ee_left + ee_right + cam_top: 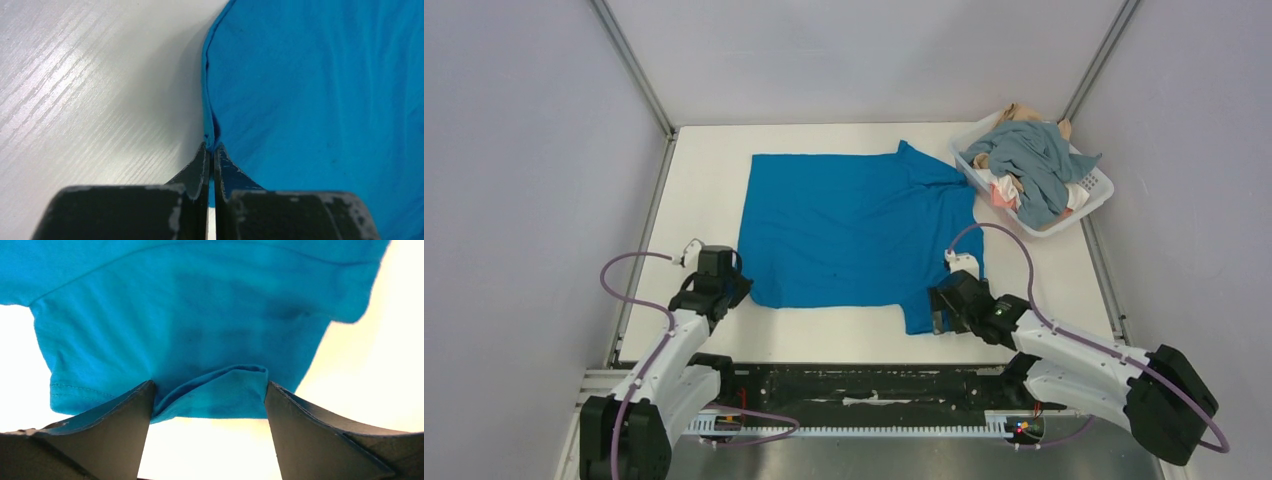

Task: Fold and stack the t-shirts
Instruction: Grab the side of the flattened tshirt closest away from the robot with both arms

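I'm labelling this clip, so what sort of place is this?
Probably a robot lab cell: bare grey panel walls on metal framing, a white table with a bright blue t-shirt spread flat, and a white slotted plastic basket of clothes.

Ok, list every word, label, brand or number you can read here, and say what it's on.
None can be read.
The blue t-shirt is plain, no print or tag showing.
The white basket and the clothes in it show no lettering.
Small coloured spots near the bottom edge of the top view are too small to make out.
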### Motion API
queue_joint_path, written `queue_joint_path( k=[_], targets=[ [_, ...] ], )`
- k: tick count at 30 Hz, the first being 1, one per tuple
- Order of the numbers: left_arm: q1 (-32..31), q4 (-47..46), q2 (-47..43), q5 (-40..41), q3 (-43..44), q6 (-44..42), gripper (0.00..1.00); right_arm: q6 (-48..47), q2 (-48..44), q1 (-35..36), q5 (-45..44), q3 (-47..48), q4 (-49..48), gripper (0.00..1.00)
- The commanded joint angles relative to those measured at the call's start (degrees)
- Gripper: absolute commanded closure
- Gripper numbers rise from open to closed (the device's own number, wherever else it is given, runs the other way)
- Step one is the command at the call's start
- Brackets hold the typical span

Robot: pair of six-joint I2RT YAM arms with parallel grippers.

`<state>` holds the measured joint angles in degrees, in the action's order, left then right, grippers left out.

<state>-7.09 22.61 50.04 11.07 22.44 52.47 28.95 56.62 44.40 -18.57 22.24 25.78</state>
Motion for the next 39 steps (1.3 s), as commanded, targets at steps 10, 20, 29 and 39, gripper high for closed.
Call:
queue_joint_path(
  k=[10,20,29,39],
  targets=[
    [0.1,1.6,-0.9,4.5,0.9,-0.6,0.98,16.1,-12.1,0.0,3.0,1.8,29.5,0.20],
    [0.0,1.6,-2.0,3.4,0.4,-0.5,0.98,11.7,-13.7,0.0,6.0,7.5,31.2,0.22],
    [0.1,2.5,-4.2,2.5,-0.7,0.0,0.98,6.3,-5.6,0.1,10.2,1.1,19.6,0.27],
    [0.1,5.6,-4.7,3.3,-0.9,0.5,0.98,8.8,-1.6,0.4,4.0,0.0,20.7,0.77]
  ],
)
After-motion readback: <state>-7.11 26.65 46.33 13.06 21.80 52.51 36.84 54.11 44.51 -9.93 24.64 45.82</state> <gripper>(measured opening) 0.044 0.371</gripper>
